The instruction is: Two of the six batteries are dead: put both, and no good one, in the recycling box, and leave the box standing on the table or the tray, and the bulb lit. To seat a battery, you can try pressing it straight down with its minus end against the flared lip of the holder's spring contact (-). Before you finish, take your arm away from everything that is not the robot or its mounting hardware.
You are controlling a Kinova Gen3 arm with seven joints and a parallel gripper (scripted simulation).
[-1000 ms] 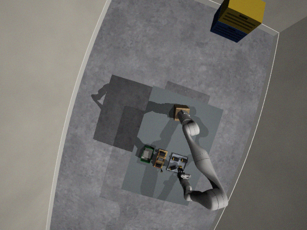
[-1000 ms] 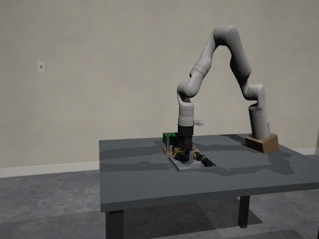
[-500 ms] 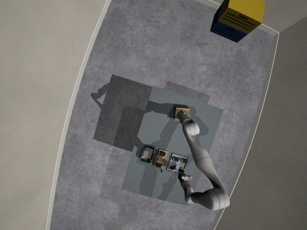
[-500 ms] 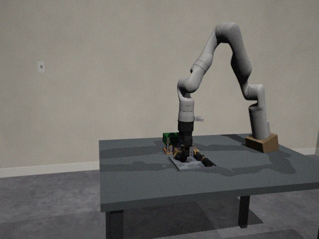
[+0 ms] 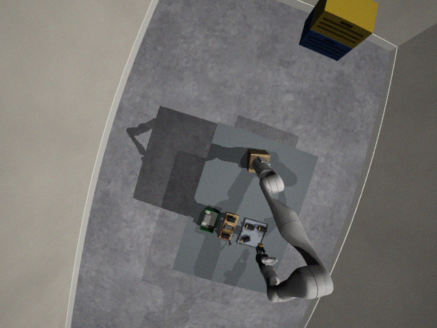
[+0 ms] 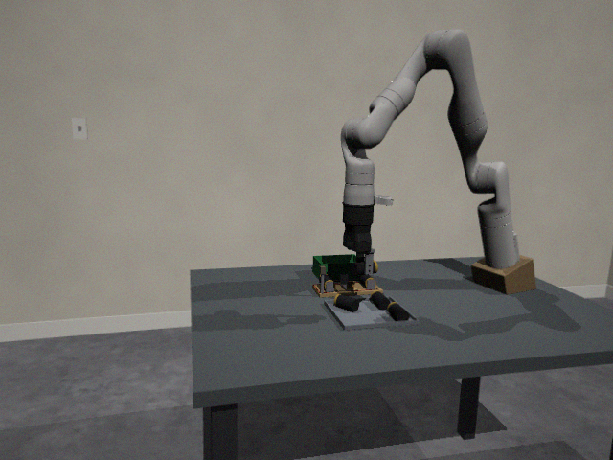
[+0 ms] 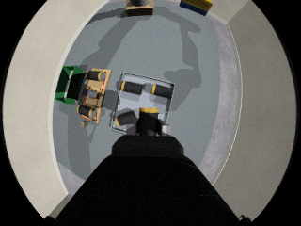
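Gripper: the gripper [image 6: 367, 267] is part-open, clamped on a battery [image 7: 150, 113], lifted above the bench [image 6: 277, 341].
Battery axis: roughly level, yellow end toward the arm's base side.
Location: beside the grey tray [image 5: 243, 236], near the holder [image 5: 227, 225] and the green recycling box [image 5: 204, 219].

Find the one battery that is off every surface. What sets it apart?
The battery in the gripper, lifted above the tray. The other batteries in view lie on the tray or sit in the holder.
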